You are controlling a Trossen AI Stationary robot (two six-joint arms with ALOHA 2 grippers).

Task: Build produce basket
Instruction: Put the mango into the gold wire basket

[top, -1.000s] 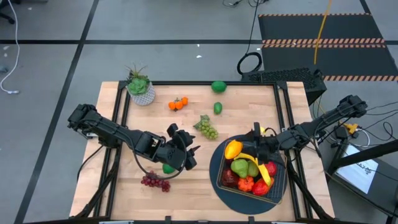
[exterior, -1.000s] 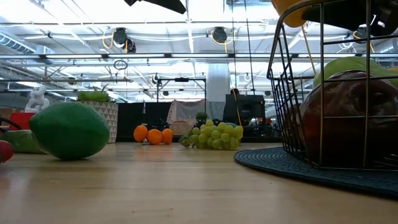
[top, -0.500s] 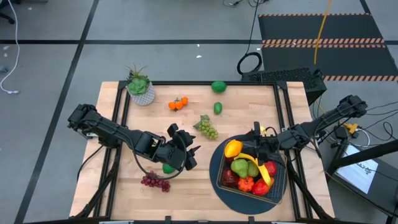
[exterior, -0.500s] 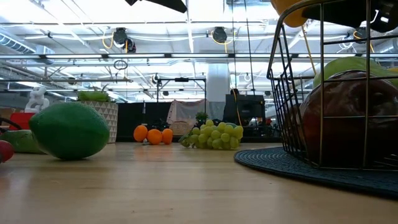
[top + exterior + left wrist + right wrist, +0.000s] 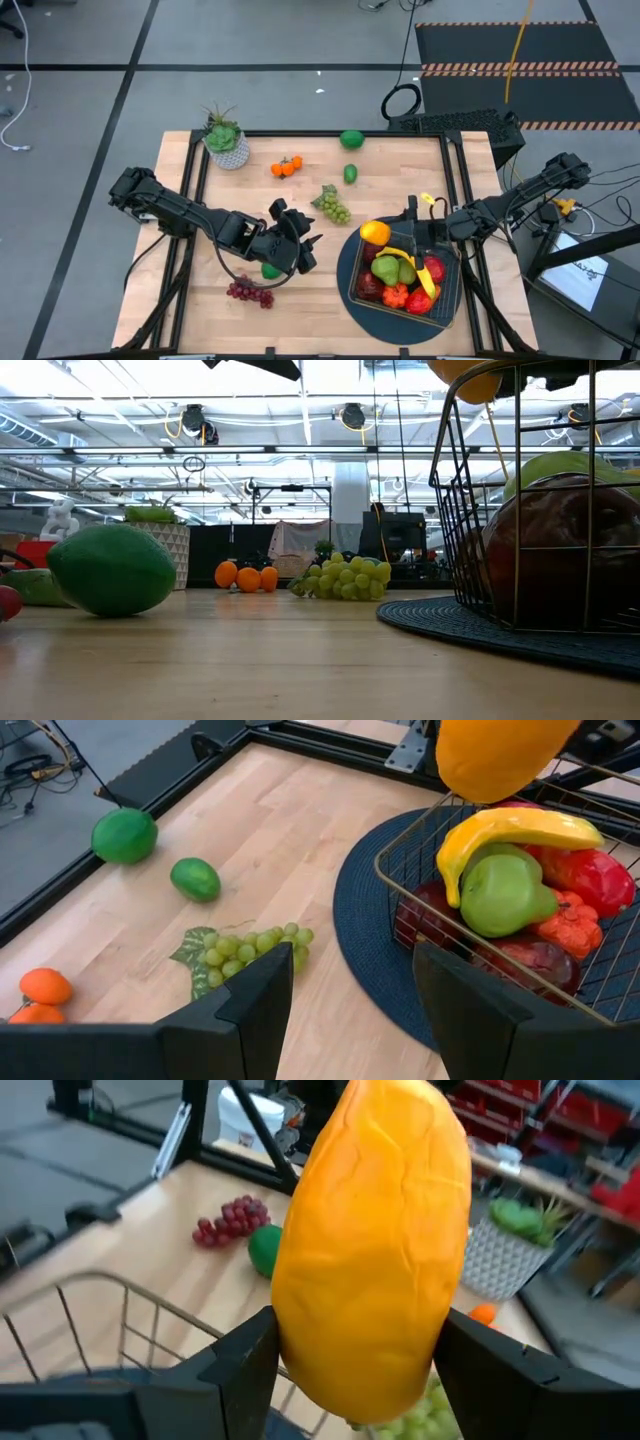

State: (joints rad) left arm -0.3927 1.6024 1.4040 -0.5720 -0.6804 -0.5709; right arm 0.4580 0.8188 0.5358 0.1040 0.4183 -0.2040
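Mango in R gripper, long axis upright, above basket.

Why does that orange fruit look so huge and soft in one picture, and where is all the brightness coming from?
In the right wrist view the orange-yellow fruit sits close to the lens between the right gripper fingers, so it fills the frame while the purple grapes behind look soft. In the low view, bright ceiling lights wash out the top, and the wire basket looms large.

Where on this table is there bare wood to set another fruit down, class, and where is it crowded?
Free: the wood between the oranges and the left gripper, and the table corner behind the basket. Crowded: the basket, heaped full.
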